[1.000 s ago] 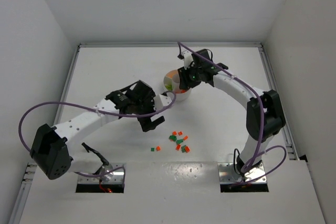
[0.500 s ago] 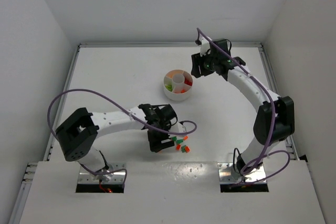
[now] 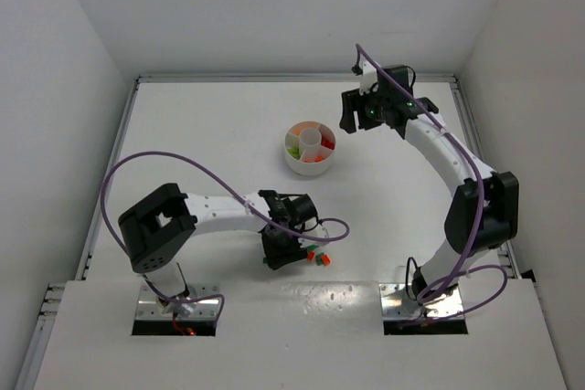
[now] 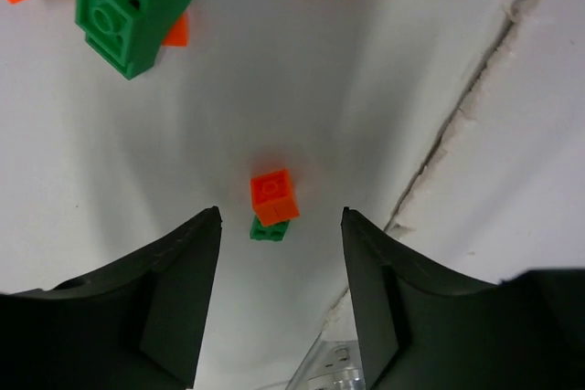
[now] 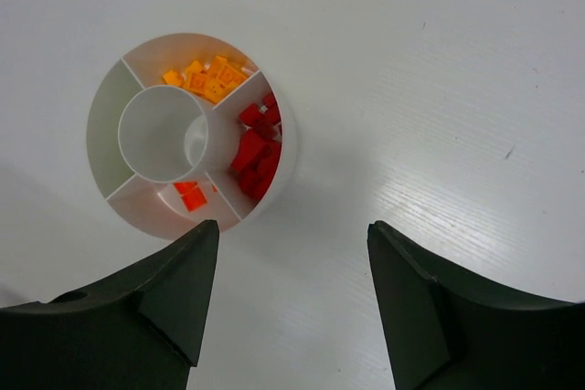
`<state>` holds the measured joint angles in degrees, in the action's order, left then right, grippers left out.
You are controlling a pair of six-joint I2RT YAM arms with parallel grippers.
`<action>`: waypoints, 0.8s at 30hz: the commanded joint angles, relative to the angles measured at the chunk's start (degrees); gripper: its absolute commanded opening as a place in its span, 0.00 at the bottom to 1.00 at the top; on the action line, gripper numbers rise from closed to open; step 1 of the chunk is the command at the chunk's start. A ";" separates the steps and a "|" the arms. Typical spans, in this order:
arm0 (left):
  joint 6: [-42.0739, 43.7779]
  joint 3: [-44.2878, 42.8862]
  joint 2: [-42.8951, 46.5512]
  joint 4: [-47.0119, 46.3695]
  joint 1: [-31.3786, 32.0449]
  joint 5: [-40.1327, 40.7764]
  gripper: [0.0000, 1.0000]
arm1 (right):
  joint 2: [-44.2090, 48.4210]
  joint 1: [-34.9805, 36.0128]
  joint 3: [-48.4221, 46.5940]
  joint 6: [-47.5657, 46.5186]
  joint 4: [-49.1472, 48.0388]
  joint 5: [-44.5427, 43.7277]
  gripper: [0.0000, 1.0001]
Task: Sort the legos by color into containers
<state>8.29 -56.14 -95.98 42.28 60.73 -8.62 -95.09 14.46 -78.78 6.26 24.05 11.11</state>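
Legos (image 3: 313, 254) lie loose near the table's (image 3: 201, 134) front edge, and the dish (image 3: 310, 169) sits farther back at centre.
On the left wrist view my left gripper (image 4: 281, 218) has its jaws apart and clamps nothing. Between the fingers sits a small orange brick (image 4: 273, 196) touching a green brick (image 4: 270, 229). My right gripper (image 5: 292, 230) hangs just beside the dish, jaws apart, holding nothing. Separate wedges hold yellow-orange bricks (image 5: 206, 75), red bricks (image 5: 258, 145) and orange ones (image 5: 190, 196).
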 commanded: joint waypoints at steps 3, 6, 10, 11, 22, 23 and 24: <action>-1.70 -2.75 -1.83 -2.12 0.62 2.12 0.54 | 2.72 -0.31 0.21 0.33 -0.67 1.10 0.65; -1.70 -2.75 -2.36 -2.64 0.62 2.12 0.48 | 3.24 -0.84 0.21 0.33 -0.67 1.10 0.65; -1.70 -2.75 -3.68 -3.17 1.15 2.12 0.44 | 3.24 -0.84 0.21 -0.29 -0.67 0.58 0.65; -1.70 -2.75 -3.68 -3.17 1.15 2.64 0.44 | 3.24 -1.36 0.73 -0.29 -0.67 0.58 0.65; 1.45 -2.22 -0.01 -3.17 0.10 1.86 0.26 | 3.24 -1.36 0.74 -0.81 -0.67 0.58 0.63; 1.46 -2.83 0.01 -3.17 0.09 1.86 0.24 | 3.24 -1.36 0.74 -0.81 -0.67 0.58 0.63; 2.16 -4.23 1.66 -2.65 -0.61 1.85 0.24 | 3.24 -1.88 0.74 -0.81 -0.67 0.58 0.63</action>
<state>8.47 -57.82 -98.85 39.83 60.95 -6.15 -94.15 13.23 -78.32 5.98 24.49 11.16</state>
